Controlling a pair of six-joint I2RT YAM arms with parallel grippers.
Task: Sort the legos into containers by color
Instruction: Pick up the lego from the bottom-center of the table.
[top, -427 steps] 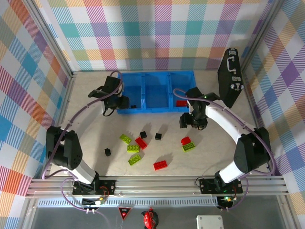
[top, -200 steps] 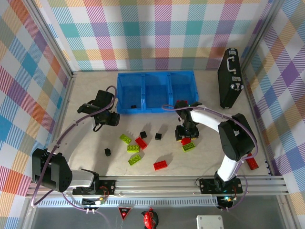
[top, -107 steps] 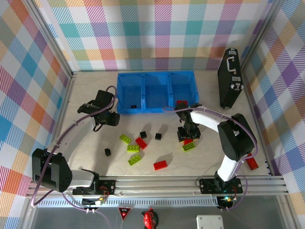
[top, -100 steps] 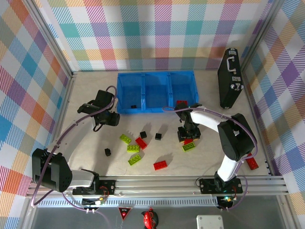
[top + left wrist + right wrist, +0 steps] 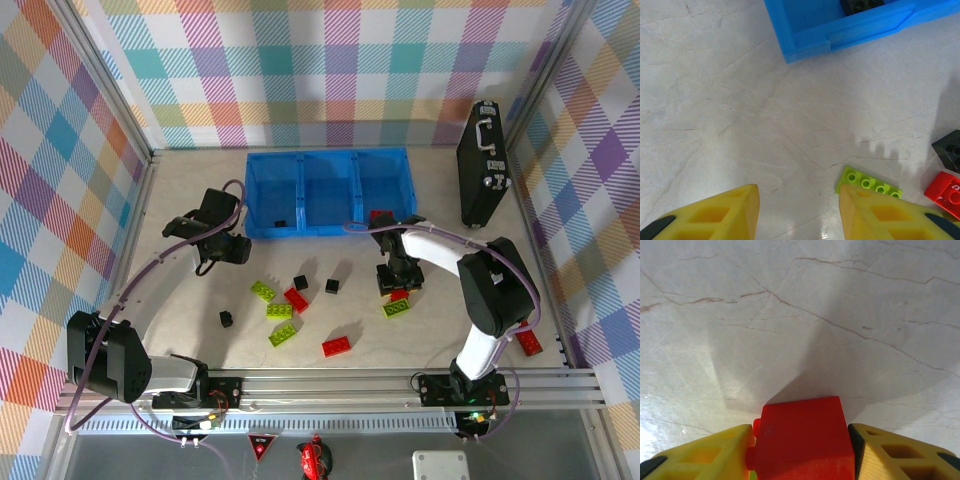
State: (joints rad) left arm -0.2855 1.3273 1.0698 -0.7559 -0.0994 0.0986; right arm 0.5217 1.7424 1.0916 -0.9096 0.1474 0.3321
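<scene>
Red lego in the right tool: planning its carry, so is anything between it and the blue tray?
Nothing visible. The red lego sits in the right tool, and only bare table lies between it and the near wall of the blue tray.

I see my left arm (image 5: 108, 362) and right arm (image 5: 445, 240): black joints, white link shells, a lilac cable (image 5: 352, 227) trailing each. The fingers (image 5: 720, 215) are yellow, hollow-celled, black at the base.
</scene>
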